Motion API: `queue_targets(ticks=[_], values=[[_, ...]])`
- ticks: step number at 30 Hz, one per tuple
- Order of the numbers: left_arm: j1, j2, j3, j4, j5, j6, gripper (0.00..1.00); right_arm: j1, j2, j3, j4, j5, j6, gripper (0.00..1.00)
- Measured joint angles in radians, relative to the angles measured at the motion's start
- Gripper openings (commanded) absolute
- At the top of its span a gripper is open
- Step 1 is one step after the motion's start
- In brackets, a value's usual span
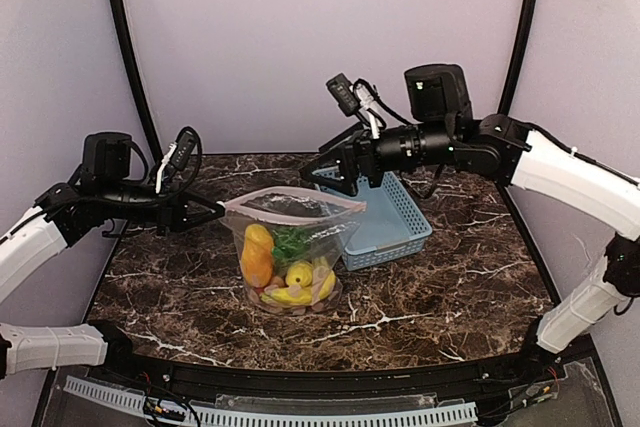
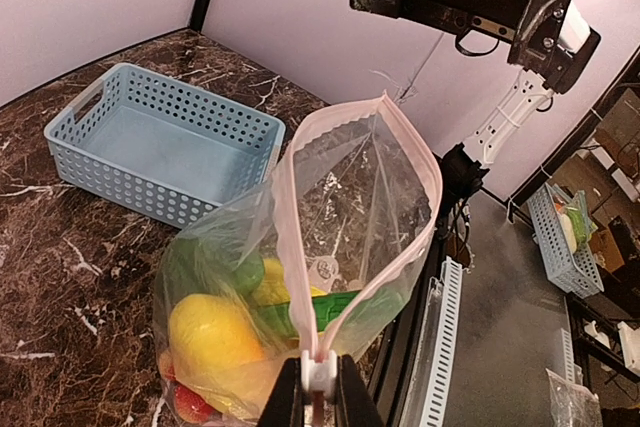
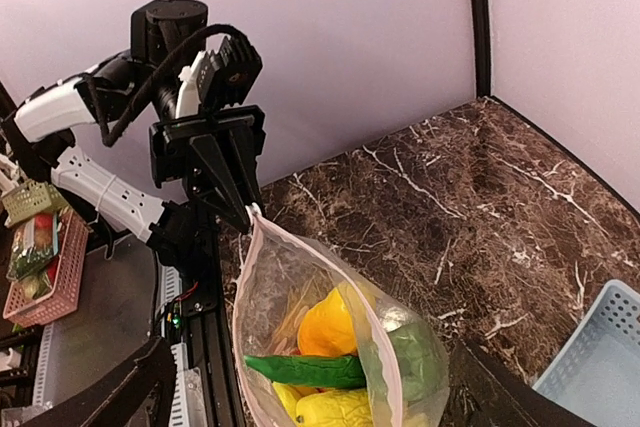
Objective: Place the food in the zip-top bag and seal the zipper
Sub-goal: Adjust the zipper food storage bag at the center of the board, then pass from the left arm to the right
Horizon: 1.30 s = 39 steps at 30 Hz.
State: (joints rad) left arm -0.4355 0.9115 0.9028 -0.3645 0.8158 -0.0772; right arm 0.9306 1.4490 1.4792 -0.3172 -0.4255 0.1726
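The zip-top bag (image 1: 290, 252) stands on the table, mouth up and gaping. Inside is the food: an orange piece (image 1: 257, 259), yellow bananas (image 1: 296, 289) and green vegetables (image 1: 292, 240). The pinkish zipper (image 1: 292, 196) runs round the open mouth. My left gripper (image 1: 214, 213) is shut on the zipper's white slider (image 2: 320, 374) at the bag's left corner and holds that end up. My right gripper (image 1: 340, 182) is open just above the mouth's right end, touching nothing. In the right wrist view its fingers (image 3: 120, 392) spread wide on either side of the bag (image 3: 300, 287).
A light-blue lattice basket (image 1: 392, 222) sits empty just right of the bag, under the right arm. The same basket (image 2: 160, 142) lies beyond the bag in the left wrist view. The dark marble table (image 1: 440, 287) ends at a black rail in front.
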Motion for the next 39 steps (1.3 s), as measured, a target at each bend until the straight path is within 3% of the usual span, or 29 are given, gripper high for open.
queue_targets(ticks=[7,15,23,28,32,37,39], values=[[0.0,0.023,0.047,-0.057,0.047,0.052,0.01,0.095,0.223,0.19,-0.102,0.024,-0.105,0.94],[0.0,0.052,0.084,-0.143,0.101,0.11,0.01,0.163,0.367,0.314,-0.145,0.042,-0.192,0.93],[0.0,0.065,0.109,-0.194,0.127,0.144,0.01,0.165,0.446,0.43,-0.17,0.014,-0.247,0.8],[0.0,0.077,0.114,-0.214,0.14,0.154,0.01,0.169,0.485,0.481,-0.21,-0.016,-0.277,0.69],[0.0,0.092,0.127,-0.221,0.145,0.164,0.01,0.171,0.517,0.528,-0.243,-0.044,-0.296,0.5],[0.0,0.097,0.129,-0.222,0.145,0.17,0.01,0.172,0.535,0.544,-0.27,-0.071,-0.303,0.38],[0.0,0.097,0.129,-0.222,0.145,0.171,0.01,0.173,0.537,0.544,-0.276,-0.074,-0.307,0.27]])
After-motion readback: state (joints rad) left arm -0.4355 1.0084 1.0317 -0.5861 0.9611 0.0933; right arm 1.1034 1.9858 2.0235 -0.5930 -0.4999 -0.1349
